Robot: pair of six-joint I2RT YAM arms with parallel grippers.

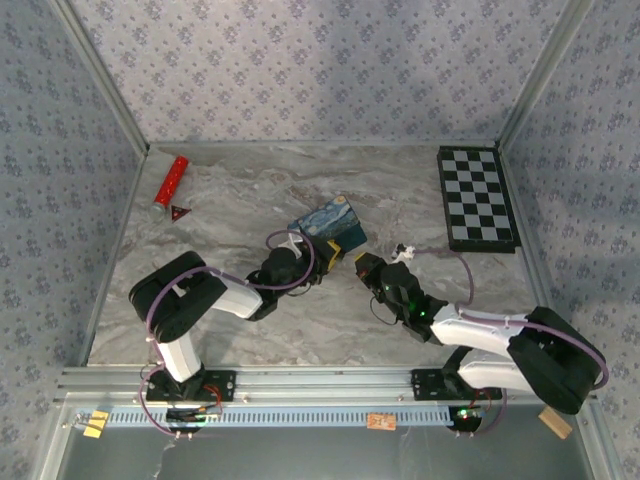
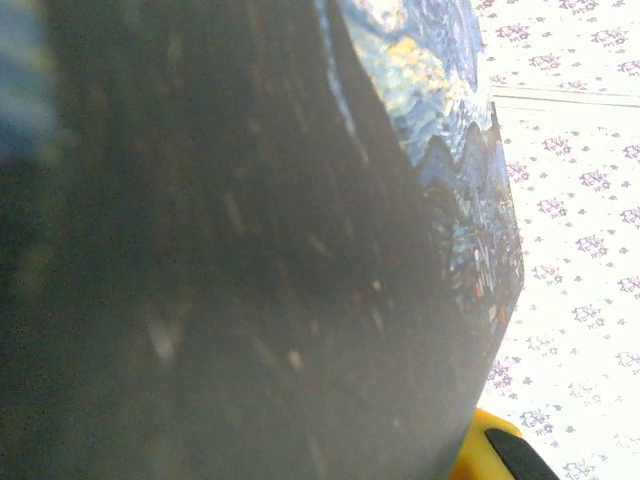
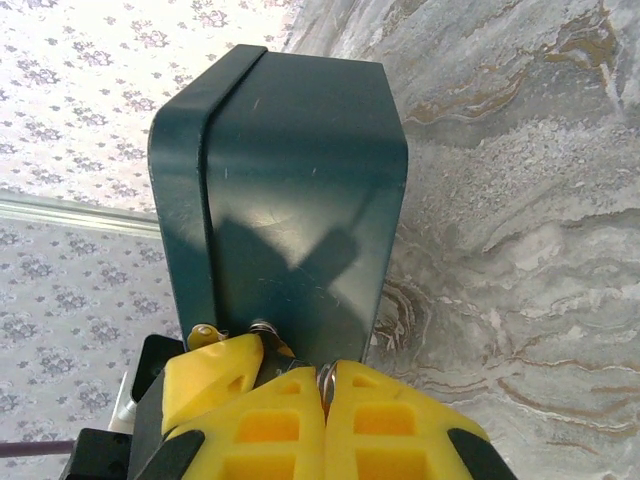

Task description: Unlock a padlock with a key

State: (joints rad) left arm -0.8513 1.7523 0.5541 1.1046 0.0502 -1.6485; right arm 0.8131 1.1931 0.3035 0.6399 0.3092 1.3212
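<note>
Padlock [image 3: 262, 328] is honestly tough to spot. My best bet is the tiny silvery loop with dark metal around it at the near bottom edge of the blue tin [image 3: 300, 150], right in front of the right tool [image 3: 325, 385]. The tin is held up off the table [image 3: 520, 200] instead of lying flat, with the painted face showing from above and a plain dark face toward the right tool. The left tool [image 1: 330, 256] sits right against the tin, and I'd guess it's holding it so the lock end faces the other arm. Can't tell if that tool is pinching the tin or just leaning on it. Right tool is pressed together with a thin silvery sliver [image 3: 325, 372] at the seam, maybe the key. Which way the padlock points, or how its long axis runs, is too small to call.
</note>
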